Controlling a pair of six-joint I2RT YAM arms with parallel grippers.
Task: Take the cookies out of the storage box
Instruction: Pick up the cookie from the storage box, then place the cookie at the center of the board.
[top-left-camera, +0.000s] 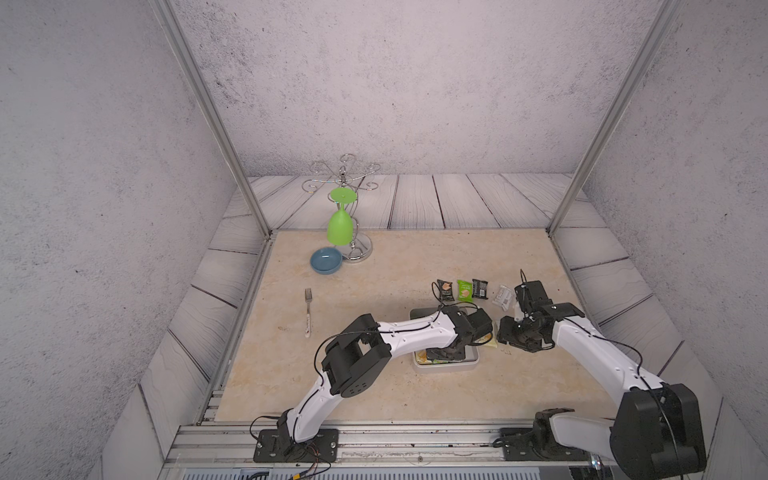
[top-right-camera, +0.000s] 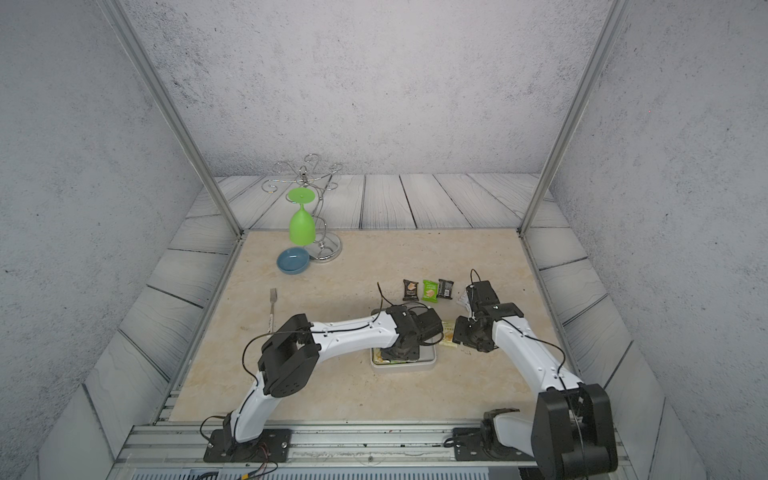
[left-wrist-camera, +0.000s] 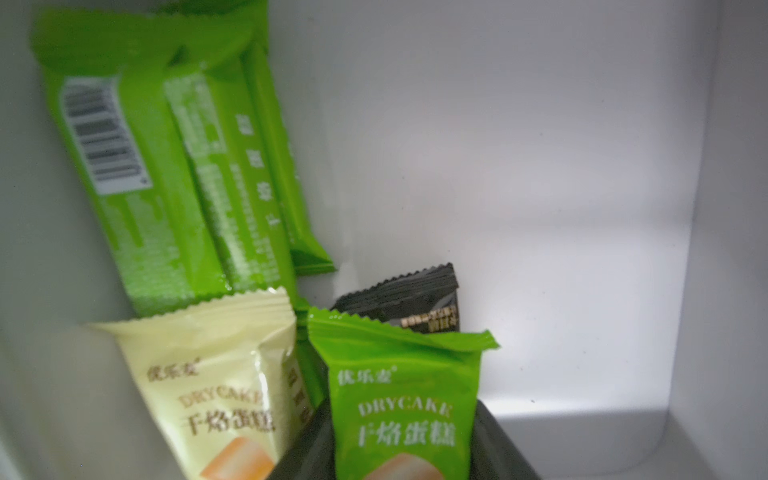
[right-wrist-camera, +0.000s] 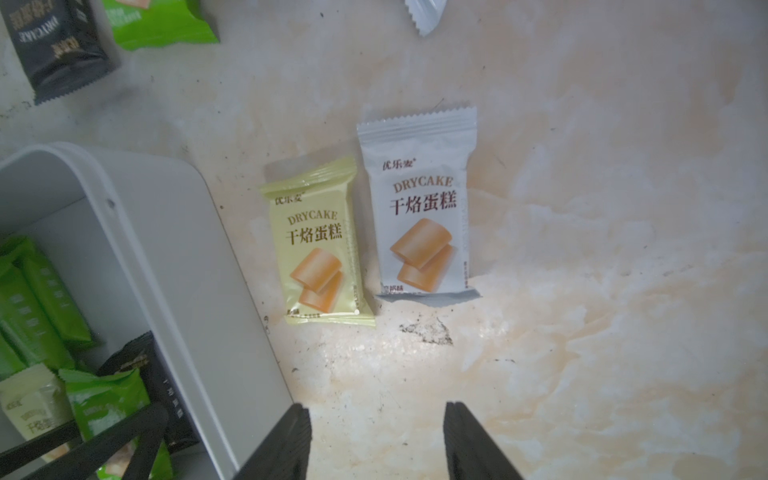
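The white storage box (top-left-camera: 446, 365) sits on the table in front of centre, mostly covered by my left arm. My left gripper (left-wrist-camera: 403, 405) is down inside it, shut on a green cookie packet (left-wrist-camera: 401, 374) standing between its dark fingers (left-wrist-camera: 303, 449). Still in the box are a pale yellow packet (left-wrist-camera: 216, 374), a black one (left-wrist-camera: 407, 299) and long green ones (left-wrist-camera: 166, 166). Just right of the box my right gripper (right-wrist-camera: 376, 415) hangs open over bare table. Ahead of it lie a pale yellow packet (right-wrist-camera: 318, 245) and a white packet (right-wrist-camera: 419, 208). Further back, black (top-left-camera: 445, 289), green (top-left-camera: 464, 289), black (top-left-camera: 480, 288) and white (top-left-camera: 502, 297) cookies lie in a row.
A fork (top-left-camera: 308, 311) lies left of the box. At the back left stand a blue dish (top-left-camera: 326, 260) and a wire rack with a green goblet (top-left-camera: 340, 226) hanging upside down. Metal frame posts rise at the table's back corners.
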